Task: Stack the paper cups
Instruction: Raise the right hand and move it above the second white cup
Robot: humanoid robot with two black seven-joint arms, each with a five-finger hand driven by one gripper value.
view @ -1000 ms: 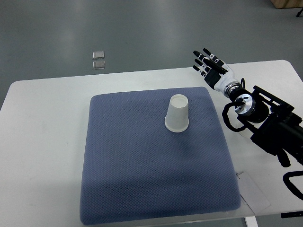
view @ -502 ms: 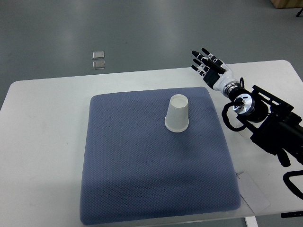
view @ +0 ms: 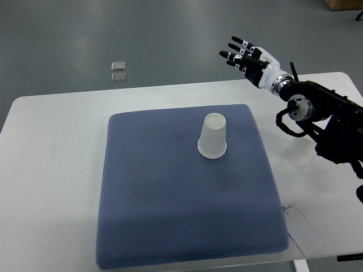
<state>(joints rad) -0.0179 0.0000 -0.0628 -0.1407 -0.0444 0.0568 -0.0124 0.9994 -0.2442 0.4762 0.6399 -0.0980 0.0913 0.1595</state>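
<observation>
Floor items: two small clear square objects (view: 118,72) lie on the grey floor beyond the worktop's far edge, well apart from the task.
Worktop: a white worktop (view: 51,147) with rounded corners fills most of the view and carries everything else.
Mat: a blue-grey textured mat (view: 170,209) lies flat across the middle of the worktop, probably as a soft, non-slip base for the cups.
Paper cup: one white paper cup (view: 212,136) stands upside down on the far right part of the mat, wide rim down and narrow base up, so another cup could likely slide over it.
Second cup: a pale cup shape (view: 299,153) sits on the bare worktop just right of the mat, partly hidden behind the dark arm; its details are hard to make out.
Right hand: the right hand (view: 249,59) hangs in the air past the worktop's far edge, above and right of the paper cup, touching nothing.
Fingers: the fingers (view: 233,55) are spread and straight, pointing left, holding nothing.
Left arm: not visible.
Task stage: stacking appears not yet done; the two cups stand apart.
</observation>
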